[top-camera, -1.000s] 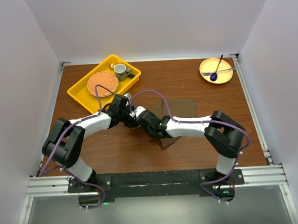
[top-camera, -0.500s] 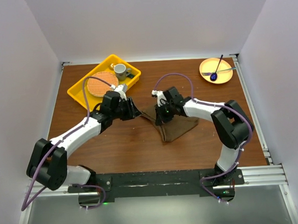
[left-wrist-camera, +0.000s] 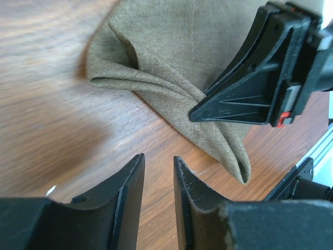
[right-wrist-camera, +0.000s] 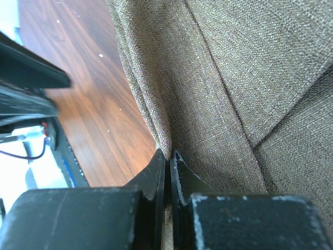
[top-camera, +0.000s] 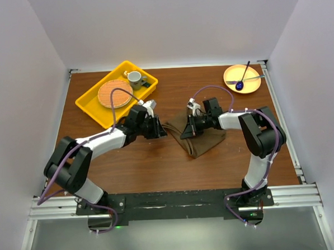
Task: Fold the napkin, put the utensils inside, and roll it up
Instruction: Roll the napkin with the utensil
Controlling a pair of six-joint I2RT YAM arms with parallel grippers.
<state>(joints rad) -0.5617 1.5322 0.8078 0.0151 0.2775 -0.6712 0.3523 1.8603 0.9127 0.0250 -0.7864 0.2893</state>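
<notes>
Wooden tabletop [top-camera: 129, 160]: napkin [top-camera: 204, 139] lies rumpled, part-folded, right of yellow tray [top-camera: 86, 102]. Right gripper [top-camera: 185, 128] pinches its tray-side fold, fingers closed on cloth. Left gripper [top-camera: 160, 129] just tray-side, fingers slightly apart, empty. We judge folding underway; next we need fold laid flat.

Right gripper [top-camera: 185, 128] shifted from table centre toward 3 o'clock, pinched napkin [top-camera: 202, 141] fold carried along. Napkin, lying flat a second ago, now gathered into creased wedge. Left gripper [top-camera: 159, 129] rose slightly, staying roughly in place, just beside napkin's 9 o'clock edge.
</notes>
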